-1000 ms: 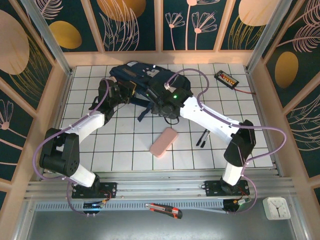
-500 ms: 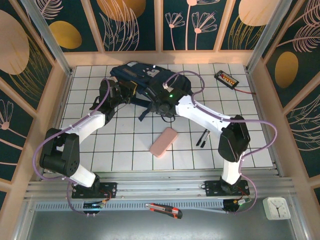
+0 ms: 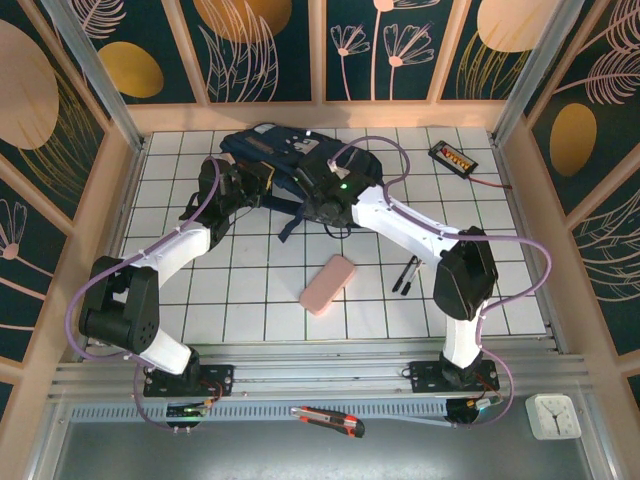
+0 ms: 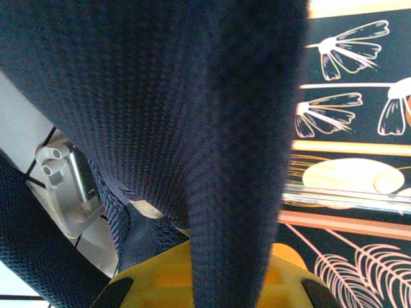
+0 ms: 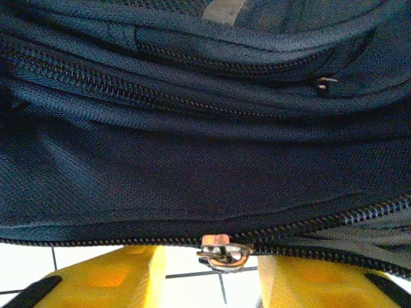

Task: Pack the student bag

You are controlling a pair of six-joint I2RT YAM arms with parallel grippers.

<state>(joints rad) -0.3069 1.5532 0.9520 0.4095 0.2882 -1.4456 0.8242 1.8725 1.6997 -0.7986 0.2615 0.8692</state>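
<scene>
Where the student bag lies: at the far edge of the worktop, about midway along it, with a dark strap trailing toward the near edge
left gripper: at the bag's near left side; in the left wrist view it is clamped on a fold of the bag's navy mesh fabric, which runs down between the yellow fingers
right gripper: at the bag's near side, just beside the left gripper; in the right wrist view the jaws stand apart and grip nothing
zip pull: copper-coloured, hanging from the lowest zip of the bag, in the gap between the two yellow fingers, with white tile visible on either side of it
second zip pull: small and dark, on an upper zip toward the right of that view
pink case: lying aslant near the middle of the worktop, well apart from the bag
pens: two black ones side by side, just right of the pink case
black device: near the far right corner, with a red cable running toward the right edge
</scene>
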